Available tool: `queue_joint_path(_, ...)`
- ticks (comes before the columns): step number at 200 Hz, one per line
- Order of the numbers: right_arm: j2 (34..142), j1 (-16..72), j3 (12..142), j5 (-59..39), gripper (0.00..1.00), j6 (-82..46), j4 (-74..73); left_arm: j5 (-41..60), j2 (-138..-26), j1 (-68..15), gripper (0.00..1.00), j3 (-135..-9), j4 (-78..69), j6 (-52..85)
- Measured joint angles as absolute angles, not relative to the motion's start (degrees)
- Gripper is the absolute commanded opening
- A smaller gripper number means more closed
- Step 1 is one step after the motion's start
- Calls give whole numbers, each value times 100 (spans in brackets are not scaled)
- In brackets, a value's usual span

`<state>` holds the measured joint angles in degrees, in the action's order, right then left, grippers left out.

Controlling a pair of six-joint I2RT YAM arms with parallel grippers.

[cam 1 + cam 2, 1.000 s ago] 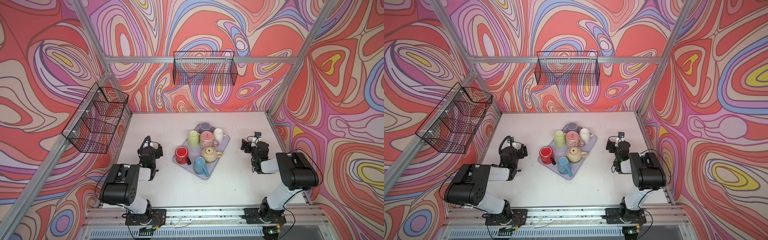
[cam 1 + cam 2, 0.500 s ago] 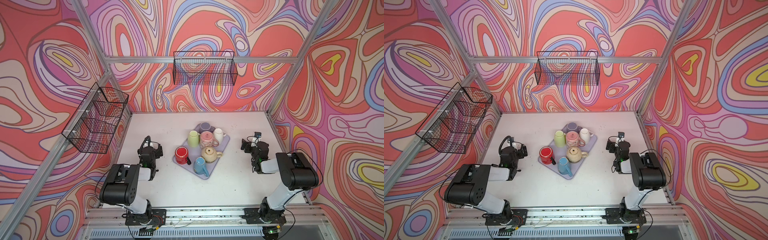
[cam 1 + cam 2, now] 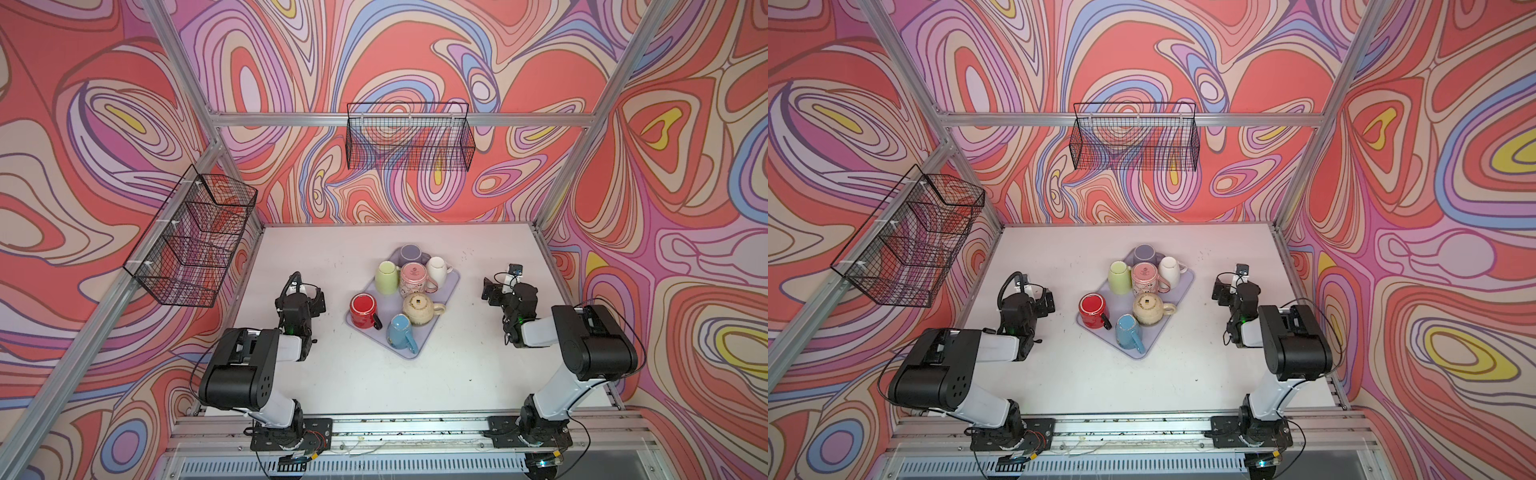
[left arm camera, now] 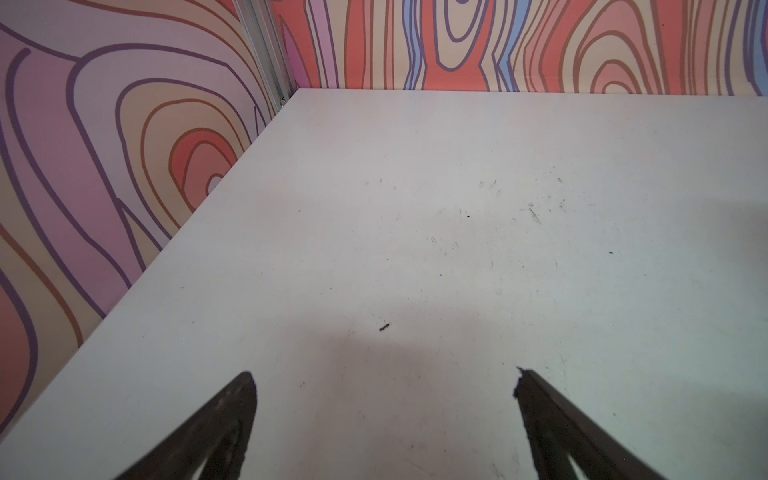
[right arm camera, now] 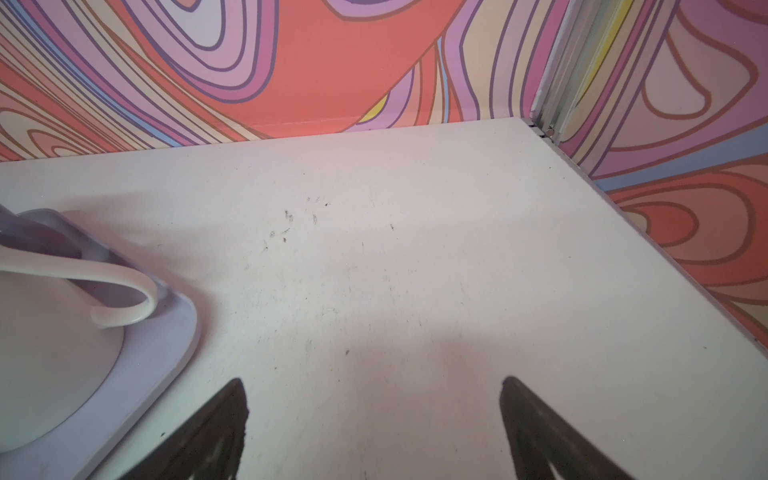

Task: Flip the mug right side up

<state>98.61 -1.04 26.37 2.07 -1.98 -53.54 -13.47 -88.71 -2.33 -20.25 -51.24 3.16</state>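
Several mugs stand upside down on a lavender tray point(image 3: 449, 279) in both top views: red point(image 3: 363, 309), blue point(image 3: 399, 329), green point(image 3: 387, 276), pink patterned point(image 3: 414, 277), white point(image 3: 437, 269) and purple point(image 3: 410, 254). The white mug point(image 5: 45, 332) also shows in the right wrist view, mouth down on the tray corner point(image 5: 166, 340). My left gripper point(image 3: 309, 296) point(image 4: 384, 382) rests low over the table left of the tray, open and empty. My right gripper point(image 3: 494, 291) point(image 5: 374, 388) sits right of the tray, open and empty.
A cream mug point(image 3: 419, 308) stands on the tray among the others. Black wire baskets hang on the back wall point(image 3: 409, 141) and the left wall point(image 3: 191, 241). Patterned walls close in the white table point(image 3: 353, 374) on three sides.
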Motion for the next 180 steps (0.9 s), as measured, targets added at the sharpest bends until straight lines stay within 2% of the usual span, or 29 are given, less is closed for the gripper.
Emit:
queue_joint_path(40, 9861, -104, 2641, 178, 79, -202, -5352, -1330, -8871, -233, 85, -2025, -5127, 296)
queue_joint_path(64, 9797, -104, 2799, 130, 70, -158, -4974, -1347, -8578, -305, 82, -2106, -4681, 239)
queue_joint_path(74, 9695, -104, 3009, 89, 68, -145, -4591, -1358, -8313, -340, 79, -2226, -4342, 211)
queue_joint_path(121, 8785, -104, 3719, -38, 62, -130, -3319, -1494, -7231, -506, 79, -2991, -3365, 233)
queue_joint_path(180, 8062, 49, 4665, -893, 58, -67, -1094, -1153, -6965, -1629, 78, -5140, -1306, 108)
